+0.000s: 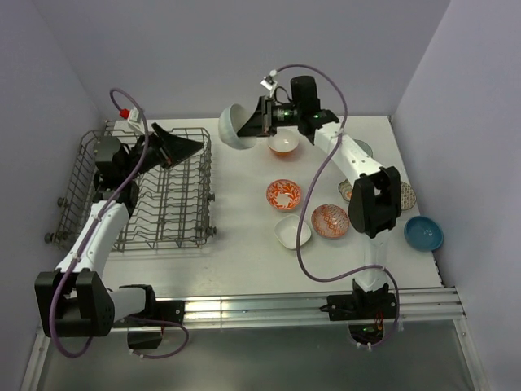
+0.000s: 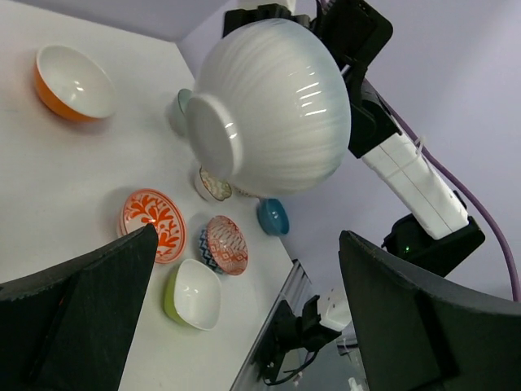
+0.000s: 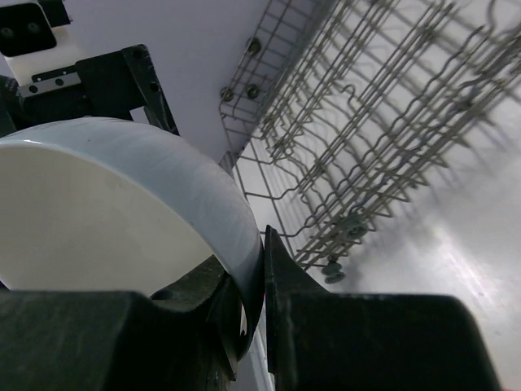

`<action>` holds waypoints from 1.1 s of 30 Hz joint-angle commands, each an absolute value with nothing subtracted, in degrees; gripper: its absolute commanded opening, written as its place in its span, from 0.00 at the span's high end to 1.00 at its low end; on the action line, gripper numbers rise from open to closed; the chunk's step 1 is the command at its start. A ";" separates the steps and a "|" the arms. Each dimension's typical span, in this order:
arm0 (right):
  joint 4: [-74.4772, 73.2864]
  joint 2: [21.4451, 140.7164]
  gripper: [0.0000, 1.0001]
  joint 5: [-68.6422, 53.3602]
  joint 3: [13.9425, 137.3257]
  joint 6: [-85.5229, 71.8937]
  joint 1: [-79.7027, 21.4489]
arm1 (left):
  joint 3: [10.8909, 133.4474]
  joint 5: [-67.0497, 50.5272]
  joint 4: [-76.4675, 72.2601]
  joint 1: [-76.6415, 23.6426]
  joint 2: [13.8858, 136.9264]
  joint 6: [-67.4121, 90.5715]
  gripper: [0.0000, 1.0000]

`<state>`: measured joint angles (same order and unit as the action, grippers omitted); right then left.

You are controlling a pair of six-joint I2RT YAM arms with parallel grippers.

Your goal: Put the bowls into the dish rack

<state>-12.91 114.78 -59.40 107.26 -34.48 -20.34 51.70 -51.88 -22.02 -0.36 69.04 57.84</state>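
Note:
My right gripper (image 1: pixel 254 124) is shut on the rim of a plain white round bowl (image 1: pixel 232 126), holding it on edge in the air just right of the dish rack (image 1: pixel 81 163). In the right wrist view the rim of that bowl (image 3: pixel 106 195) is pinched at the right gripper (image 3: pixel 259 244), with the rack's tines (image 3: pixel 383 122) beyond. My left gripper (image 1: pixel 189 147) hovers over the rack's back right corner, open and empty, pointing at the bowl. In the left wrist view the bowl (image 2: pixel 277 106) hangs ahead of the wide-apart left gripper (image 2: pixel 248 244).
More bowls sit on the table: orange with white inside (image 1: pixel 283 145), red-orange patterned (image 1: pixel 283 194), square white (image 1: pixel 292 232), red patterned (image 1: pixel 330 221), blue (image 1: pixel 423 232). Walls close in at the back and both sides. A metal rail (image 1: pixel 269 309) runs along the front edge.

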 commanded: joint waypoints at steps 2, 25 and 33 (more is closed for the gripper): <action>-2.29 114.70 1.00 -60.47 103.37 -40.34 -24.42 | 48.78 -47.11 -26.72 -3.86 65.57 60.38 0.01; -8.17 115.23 1.00 -52.12 101.60 -34.89 -31.03 | 48.52 -44.47 -19.25 -8.08 64.51 58.89 0.01; -11.51 114.96 1.00 -49.22 102.22 -32.52 -31.11 | 48.16 -43.42 -19.07 -9.32 64.07 58.62 0.01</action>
